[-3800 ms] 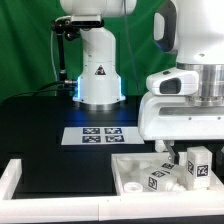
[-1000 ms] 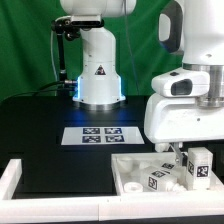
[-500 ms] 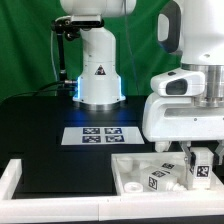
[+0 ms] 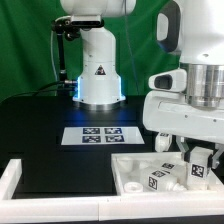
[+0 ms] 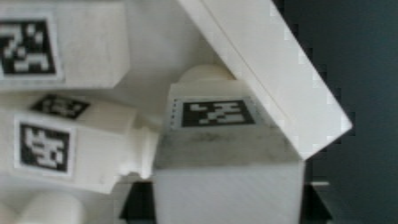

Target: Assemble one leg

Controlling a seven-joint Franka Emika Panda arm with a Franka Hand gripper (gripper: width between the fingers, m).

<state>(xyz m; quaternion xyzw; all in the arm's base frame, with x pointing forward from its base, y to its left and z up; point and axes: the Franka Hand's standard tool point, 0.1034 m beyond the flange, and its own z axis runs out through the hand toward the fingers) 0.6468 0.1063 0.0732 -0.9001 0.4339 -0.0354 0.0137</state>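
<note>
the exterior view shows three tagged legs in the white tray (image 4: 135,172) at the near edge of the black surface (image 4: 40,125): two legs lie in the tray with their tags facing the camera, and a third leg (image 4: 197,170) stands upright, long axis vertical, directly under the gripper (image 4: 197,157) at the exterior view's right. one marker board (image 4: 97,133) lies flat before the robot base. the wrist view shows three tagged legs packed together, the middle one (image 5: 217,140) upright; whether the jaws are clenched on it cannot be told.
</note>
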